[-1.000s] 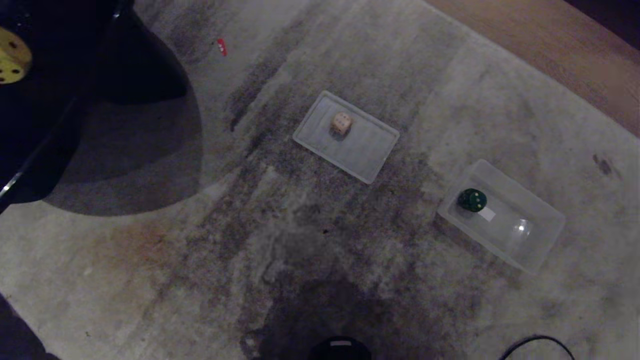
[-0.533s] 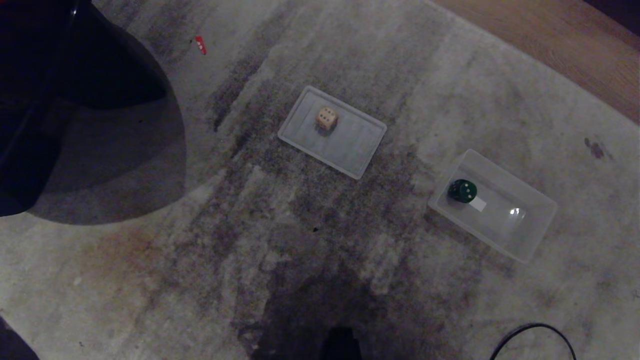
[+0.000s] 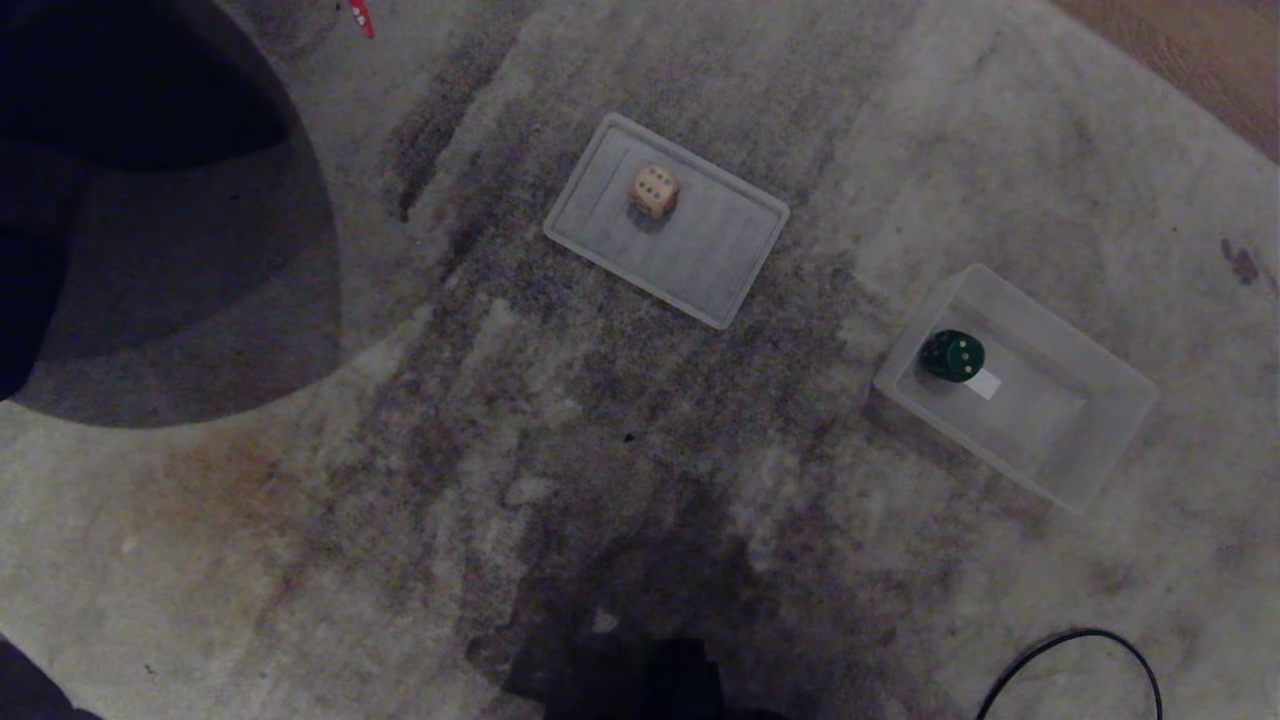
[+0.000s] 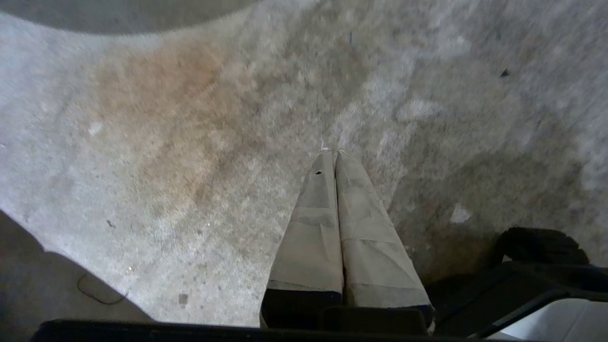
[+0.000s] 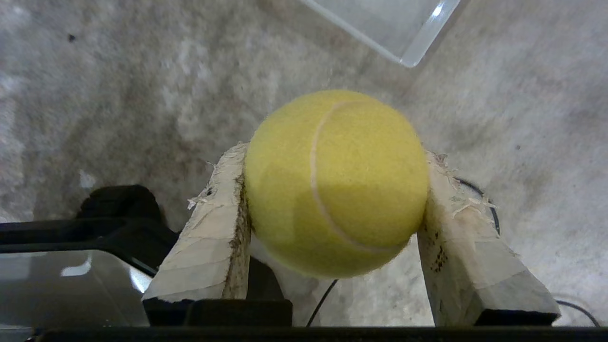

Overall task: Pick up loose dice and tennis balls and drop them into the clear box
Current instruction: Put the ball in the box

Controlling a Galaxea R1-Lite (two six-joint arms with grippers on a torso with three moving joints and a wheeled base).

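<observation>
Tennis ball (image 5: 335, 183): light, springy, fuzzy; right gripper (image 5: 335, 190) fingers clamp its widest girth. Left gripper (image 4: 336, 156) fingers closed, empty.

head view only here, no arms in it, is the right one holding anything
Observer: Yes, the right gripper is shut on a tennis ball.
Operator: where's the clear box from it
Observer: A corner of the clear box shows just beyond the ball, so the ball isn't over it.
Operator: and the left
Observer: The left gripper holds nothing, fingers together over bare carpet.
</observation>
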